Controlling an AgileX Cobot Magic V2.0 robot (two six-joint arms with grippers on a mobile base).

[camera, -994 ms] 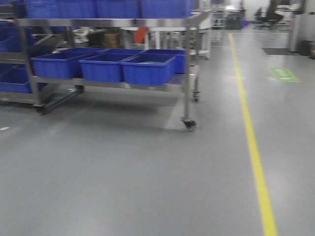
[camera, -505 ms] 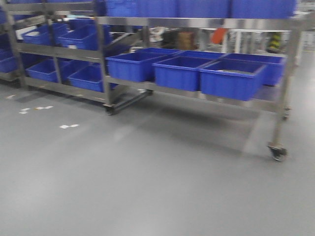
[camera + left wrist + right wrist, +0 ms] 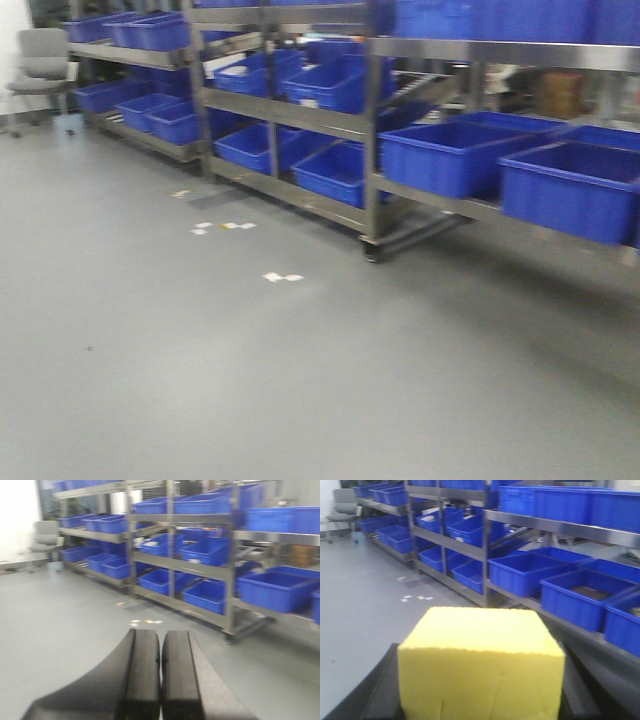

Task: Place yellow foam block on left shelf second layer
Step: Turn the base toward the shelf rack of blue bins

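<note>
- Front-facing view: steel racks ran in a row from the far left to the right edge, several tiers high.
- Same view: blue bins stood on the rack tiers, some level, some tilted forward.
- Same view: grey floor filled the foreground. Small pale paper scraps lay on it near the foot of the racks.
- Same view: a grey office chair stood at the far left end of the row.
- Left wrist view: left pincer was clenched. Its two black fingers were pressed side by side, with only a thin seam between them. It pointed over the floor towards the racks, well apart from them.
- Right wrist view: yellow foam block filled the lower middle, upright with its top face level.
- Same view: right pincer was grasping the yellow foam block, with dark finger parts showing at both of its sides.
- Same view: the block was above the floor, well apart from the racks and bins behind it.
</note>
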